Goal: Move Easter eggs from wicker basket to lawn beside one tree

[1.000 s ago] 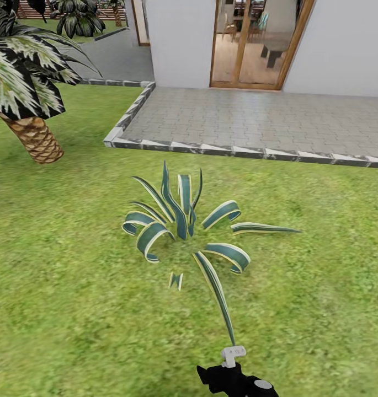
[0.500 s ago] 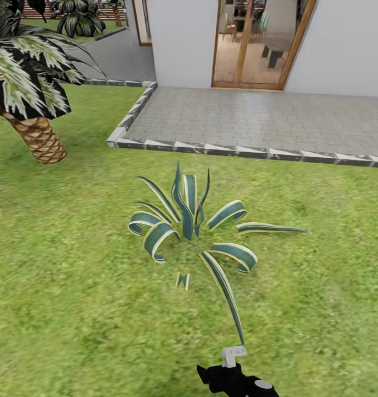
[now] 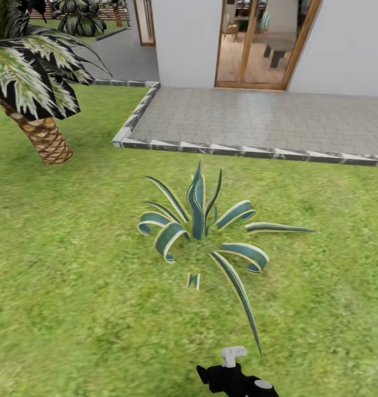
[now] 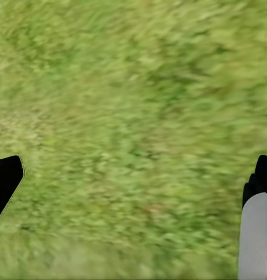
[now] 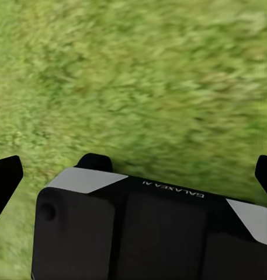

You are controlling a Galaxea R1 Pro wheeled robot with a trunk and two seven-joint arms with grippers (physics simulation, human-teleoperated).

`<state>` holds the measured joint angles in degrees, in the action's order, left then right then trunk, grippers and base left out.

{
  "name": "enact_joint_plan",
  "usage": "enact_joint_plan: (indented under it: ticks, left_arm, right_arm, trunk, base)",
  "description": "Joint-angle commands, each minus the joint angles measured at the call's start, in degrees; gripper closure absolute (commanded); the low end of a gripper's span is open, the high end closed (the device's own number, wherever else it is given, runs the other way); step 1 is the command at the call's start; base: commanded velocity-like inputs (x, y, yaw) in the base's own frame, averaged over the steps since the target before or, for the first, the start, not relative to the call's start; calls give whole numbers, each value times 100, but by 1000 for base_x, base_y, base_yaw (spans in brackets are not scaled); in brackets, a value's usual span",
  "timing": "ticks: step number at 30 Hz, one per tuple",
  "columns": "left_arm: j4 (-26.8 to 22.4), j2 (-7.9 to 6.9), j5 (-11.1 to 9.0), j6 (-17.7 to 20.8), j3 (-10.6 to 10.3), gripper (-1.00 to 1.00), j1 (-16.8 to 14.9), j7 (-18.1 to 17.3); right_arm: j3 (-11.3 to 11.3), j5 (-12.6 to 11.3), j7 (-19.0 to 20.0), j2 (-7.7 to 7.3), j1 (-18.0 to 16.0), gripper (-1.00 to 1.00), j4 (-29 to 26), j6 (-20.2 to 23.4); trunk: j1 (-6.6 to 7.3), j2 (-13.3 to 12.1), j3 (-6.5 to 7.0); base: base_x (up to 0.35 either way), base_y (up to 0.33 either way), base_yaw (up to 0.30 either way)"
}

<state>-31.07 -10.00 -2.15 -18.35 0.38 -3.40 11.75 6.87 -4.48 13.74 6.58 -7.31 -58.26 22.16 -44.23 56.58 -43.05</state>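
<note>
From the head view, the lawn (image 3: 73, 286) is seen spread wide and mottled green, with a spiky striped plant (image 3: 202, 231) rooted in the middle of it, its long blades curled outward. Beyond it the grey paved patio (image 3: 266, 118) is bordered by a stone kerb, and the white house (image 3: 189, 38) with its wooden-framed glass door (image 3: 260, 44) is set behind that. A palm (image 3: 42, 132) with a scaly brown trunk is planted off to the left side. At the lower edge a dark piece of the robot's own body (image 3: 235, 380) is caught, topped by a small white fitting. No eggs, no wicker basket and no grey-trunked tree are to be found here, so their whereabouts cannot be told. In the left wrist view, blurred grass is passed over, and the left claw (image 4: 133, 192) is held with its fingers wide apart, nothing between them. In the right wrist view, more grass is seen past a black block of the robot marked with the maker's name, and the right claw (image 5: 136, 175) is likewise spread apart and empty. The step in hand is judged to be travel and search: the basket must first be brought into sight, then approached closely enough for an egg to be reached.
</note>
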Motion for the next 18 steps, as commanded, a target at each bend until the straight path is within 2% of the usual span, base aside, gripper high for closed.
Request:
enact_joint_plan:
  ticks: [1, 18]
  left_arm:
    - [5, -2, -22, -19, -12, -100, -3, 11]
    - [11, -2, -22, -19, -12, -100, -3, 13]
  right_arm:
    - [-5, -46, 0, 1, 0, -100, -9, 36]
    - [-10, -45, -1, 1, 0, -100, -9, 17]
  trunk:
    - [0, 3, -4]
    - [0, 3, -4]
  base:
    - [0, 283, 0]
    - [0, 284, 0]
